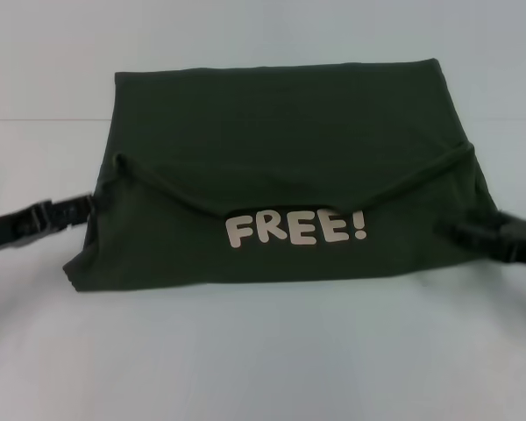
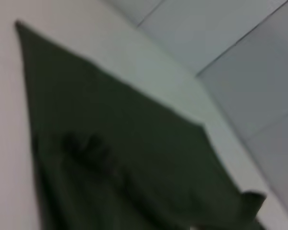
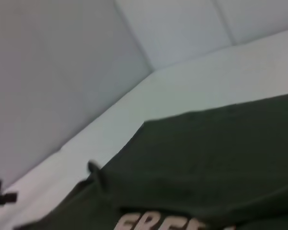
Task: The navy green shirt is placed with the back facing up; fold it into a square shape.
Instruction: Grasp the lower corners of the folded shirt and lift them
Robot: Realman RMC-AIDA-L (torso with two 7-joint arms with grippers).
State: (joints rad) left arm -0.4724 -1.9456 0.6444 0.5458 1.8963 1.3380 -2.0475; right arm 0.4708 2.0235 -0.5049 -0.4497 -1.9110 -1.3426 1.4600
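Item: dark olive-green soft fabric shirt (image 1: pixel 289 167), folded into a rough rectangle at the middle of the white table (image 1: pixel 263 351), white "FREE!" lettering (image 1: pixel 295 229) uppermost. We note the left gripper (image 1: pixel 81 209) and right gripper (image 1: pixel 447 231) at its side edges; whether either is closed, we cannot tell.

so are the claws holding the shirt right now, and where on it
Cannot be told for sure: the left claw meets the shirt at its left edge and the right claw at its right edge, but whether either is closed cannot be made out.
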